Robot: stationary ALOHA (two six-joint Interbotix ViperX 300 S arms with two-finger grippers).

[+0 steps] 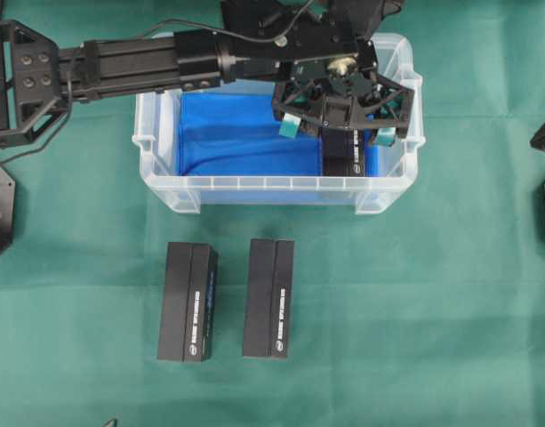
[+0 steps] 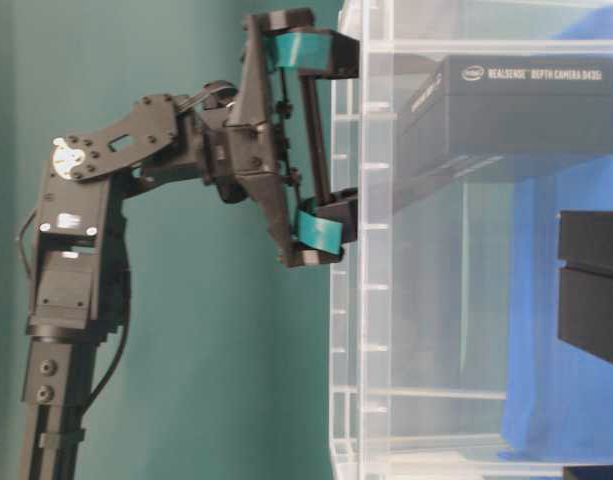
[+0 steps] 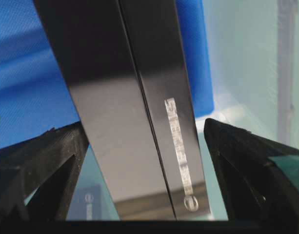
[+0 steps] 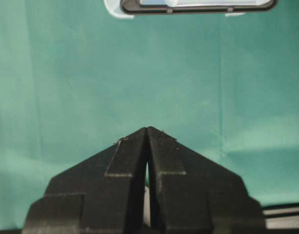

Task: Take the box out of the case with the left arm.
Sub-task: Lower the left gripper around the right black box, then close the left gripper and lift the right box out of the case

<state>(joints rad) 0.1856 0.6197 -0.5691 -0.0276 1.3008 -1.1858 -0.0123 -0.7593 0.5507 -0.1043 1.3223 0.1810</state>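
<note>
Left wrist view fills most of my screen with the box (image 3: 134,107): a long, flat, glossy black carton with a thin seam down its length and pale lettering near one end. It lies in the right end of the case (image 1: 165,191), on the crumpled bright blue cloth (image 1: 236,133) that lines the bottom. The case is a clear plastic bin with ribbed walls and a thick rim. My left gripper (image 1: 337,132) hangs over the box with its fingers spread wide, one teal pad (image 1: 290,127) on each side, and I see a gap on both sides, so nothing is gripped. On the green table cover (image 1: 432,294) in front of the case lie two more black boxes (image 1: 188,302), side by side but apart. My right gripper (image 4: 148,134) has its plain black tips pressed together, holding nothing.
</note>
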